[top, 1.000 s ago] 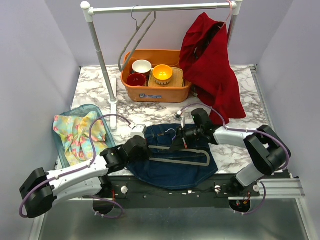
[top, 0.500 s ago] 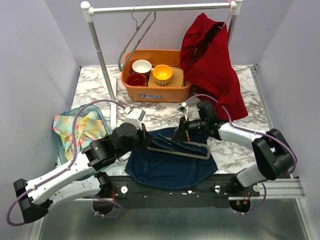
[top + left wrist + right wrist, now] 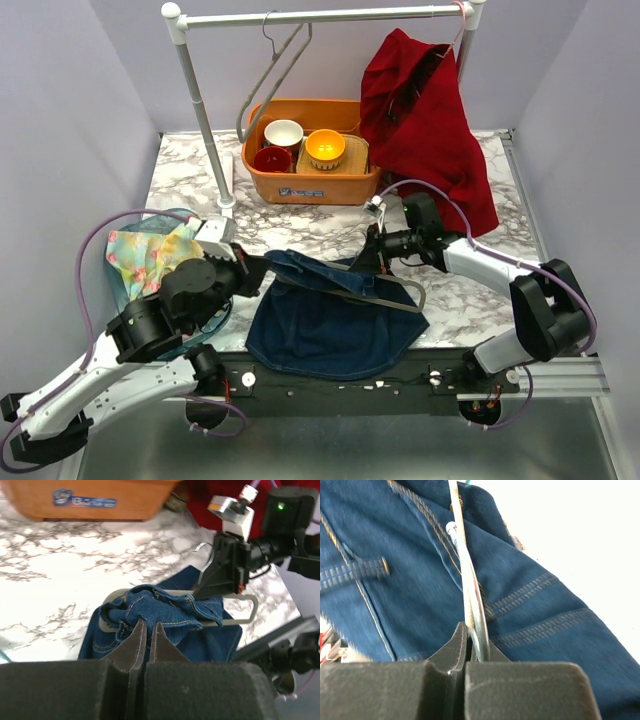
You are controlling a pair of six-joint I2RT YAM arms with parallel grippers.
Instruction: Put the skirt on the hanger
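Note:
The dark blue denim skirt (image 3: 330,325) lies at the table's front edge, its waistband bunched and lifted at the left. My left gripper (image 3: 262,268) is shut on that waistband fold (image 3: 165,605), fingertips pinching the denim (image 3: 146,626). The grey hanger (image 3: 395,300) runs across the skirt, its bar partly inside the waistband (image 3: 240,620). My right gripper (image 3: 368,258) is shut on the hanger near its hook and holds it tilted. From the right wrist, the hanger wire (image 3: 467,580) rises out of the shut jaws (image 3: 472,630) over the denim (image 3: 410,580).
An orange basket (image 3: 310,185) with three bowls stands at the back centre. A red garment (image 3: 425,130) hangs from the white rail (image 3: 320,15), beside an empty grey hanger (image 3: 275,70). The rack's pole (image 3: 205,130) stands at the left, and a teal bin with floral cloth (image 3: 150,260) lies in front of it.
My left gripper closed on the waistband, then rose and pulled it left and back. My right gripper lifted the hanger's hook end and moved slightly back.

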